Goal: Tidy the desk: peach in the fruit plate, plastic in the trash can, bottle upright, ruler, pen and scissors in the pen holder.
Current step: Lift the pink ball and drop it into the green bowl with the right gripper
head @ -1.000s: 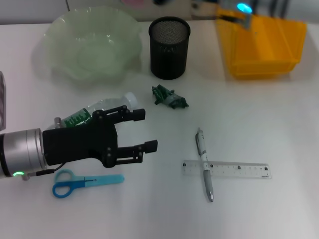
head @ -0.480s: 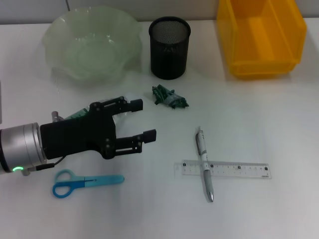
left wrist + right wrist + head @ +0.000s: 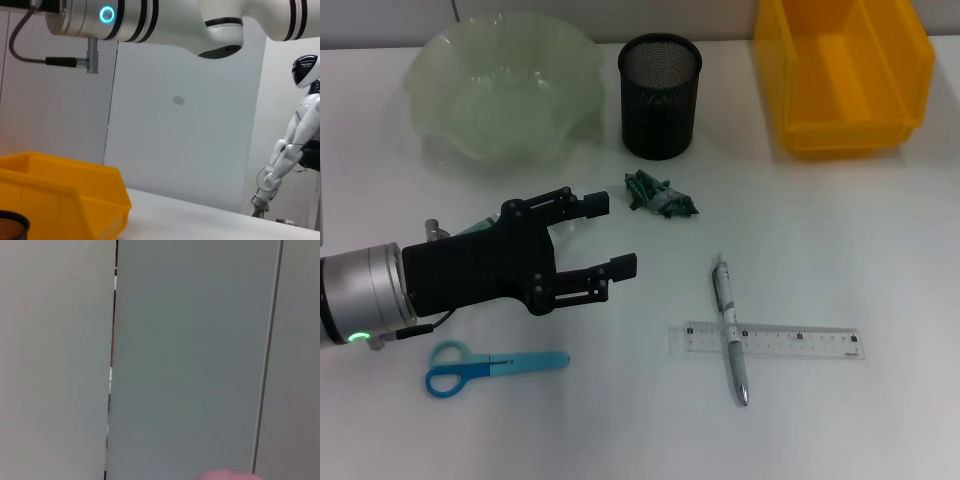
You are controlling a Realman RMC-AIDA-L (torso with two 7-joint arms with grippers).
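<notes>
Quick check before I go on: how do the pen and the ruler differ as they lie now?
The pen lies roughly front to back; the ruler lies left to right. The pen rests on top, crossing the ruler near its left end, while the ruler is flat on the desk. The pen is opaque and rounded, the ruler clear and flat. Neither is in the pen holder.

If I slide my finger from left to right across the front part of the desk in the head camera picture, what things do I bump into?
Blue scissors → left gripper, open and hovering above the desk → pen lying across the clear ruler, which stretches farthest right.
</notes>
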